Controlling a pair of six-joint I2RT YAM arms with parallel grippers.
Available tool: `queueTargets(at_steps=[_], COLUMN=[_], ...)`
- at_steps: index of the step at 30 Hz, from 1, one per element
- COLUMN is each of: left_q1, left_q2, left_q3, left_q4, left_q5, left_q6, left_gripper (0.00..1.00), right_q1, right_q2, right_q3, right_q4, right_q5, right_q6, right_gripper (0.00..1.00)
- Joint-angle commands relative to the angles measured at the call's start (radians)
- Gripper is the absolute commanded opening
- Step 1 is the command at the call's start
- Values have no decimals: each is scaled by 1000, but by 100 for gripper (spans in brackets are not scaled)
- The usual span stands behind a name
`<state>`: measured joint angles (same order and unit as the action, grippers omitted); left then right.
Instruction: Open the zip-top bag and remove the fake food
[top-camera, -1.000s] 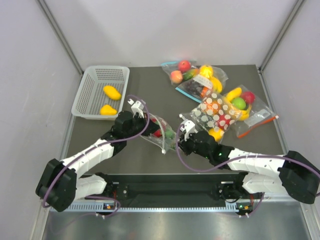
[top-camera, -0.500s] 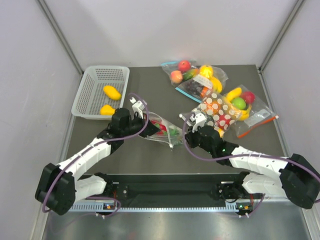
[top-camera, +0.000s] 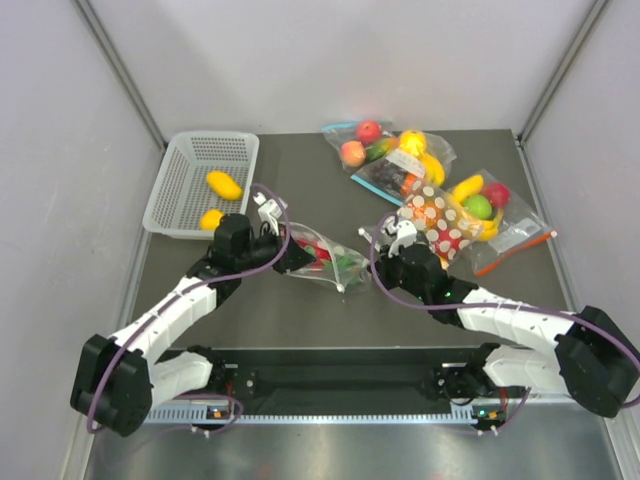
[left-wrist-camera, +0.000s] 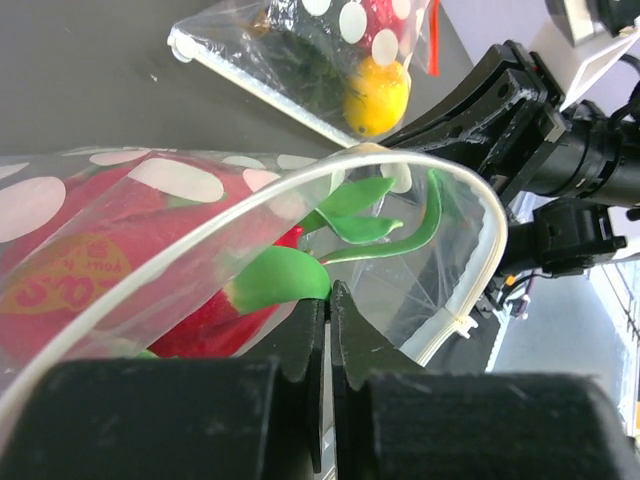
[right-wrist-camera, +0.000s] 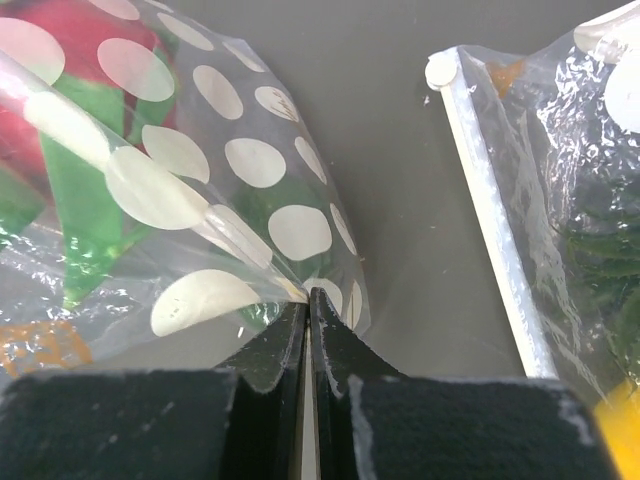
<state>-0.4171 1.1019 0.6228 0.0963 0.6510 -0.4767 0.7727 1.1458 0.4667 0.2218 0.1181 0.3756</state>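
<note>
The dotted zip-top bag (top-camera: 328, 260) hangs between my two grippers near the middle of the table. My left gripper (top-camera: 294, 262) is shut on a green leaf in its mouth (left-wrist-camera: 328, 295). My right gripper (top-camera: 373, 268) is shut on the opposite edge (right-wrist-camera: 308, 295). In the left wrist view the white zip strip (left-wrist-camera: 478, 215) curves apart, so the bag's mouth gapes. Fake food shows inside the bag: a red piece (left-wrist-camera: 150, 300) with green leaves (left-wrist-camera: 350, 205). Two yellow pieces (top-camera: 223, 185) lie in the white basket (top-camera: 168, 205).
Another dotted bag showing orange (top-camera: 432, 222) lies just beyond my right gripper, and its zip strip (right-wrist-camera: 490, 220) is close to that gripper's fingers. Clear bags of toy fruit (top-camera: 385, 150) (top-camera: 490, 208) lie at the back right. The basket stands at the back left.
My right gripper has moved right and away from the bases, and the left arm has shifted slightly left. The bag between them is drawn out wider.
</note>
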Motion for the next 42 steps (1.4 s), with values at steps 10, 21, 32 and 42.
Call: queueTargets(at_steps=[10, 21, 32, 42], left_q1=[37, 29, 31, 26], left_q2=[-33, -46, -63, -100], left_q3=[-35, -67, -74, -75], left_q4=[230, 244, 217, 187], left_q5=[-48, -56, -91, -99], left_q6=[-103, -120, -119, -106], left_gripper=[0, 0, 0, 0], right_q1=[11, 240, 382, 465], right_q2=[-135, -150, -8, 81], right_q3=[127, 334, 430, 513], right_q4=[-273, -283, -260, -341], right_q5=[-12, 63, 72, 290], right_q6=[-64, -106, -78, -40], right_gripper=[50, 62, 59, 57])
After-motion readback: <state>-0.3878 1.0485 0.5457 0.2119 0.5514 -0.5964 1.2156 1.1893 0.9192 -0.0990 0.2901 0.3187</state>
